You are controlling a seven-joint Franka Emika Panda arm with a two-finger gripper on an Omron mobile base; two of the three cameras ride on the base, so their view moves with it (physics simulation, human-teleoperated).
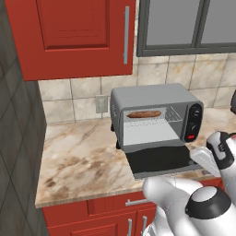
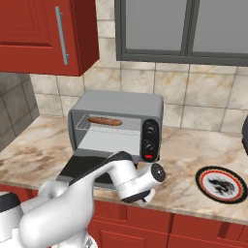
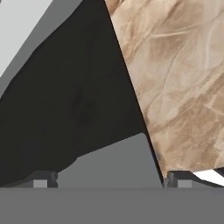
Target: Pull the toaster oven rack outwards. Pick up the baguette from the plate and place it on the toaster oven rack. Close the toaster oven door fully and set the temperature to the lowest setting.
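One empty plate (image 2: 221, 184) on the counter, right of the toaster oven (image 2: 116, 123).

A red wall cabinet (image 1: 78, 34) with a vertical silver handle (image 1: 126, 34) hung at the upper left of the left base view, beside a grey-framed glass-fronted cabinet (image 1: 189, 25) at the upper right. Beige tiled backsplash (image 1: 69, 99) carried a wall outlet (image 1: 101, 104). Below lay the beige marbled surface (image 1: 78, 161) over red drawers (image 1: 99, 207), with dark grey tiled wall (image 1: 16, 138) at the left edge.

The lowered toaster oven door (image 1: 159, 160) juts toward the counter's (image 1: 83, 159) front edge (left counter open), blocking approach.
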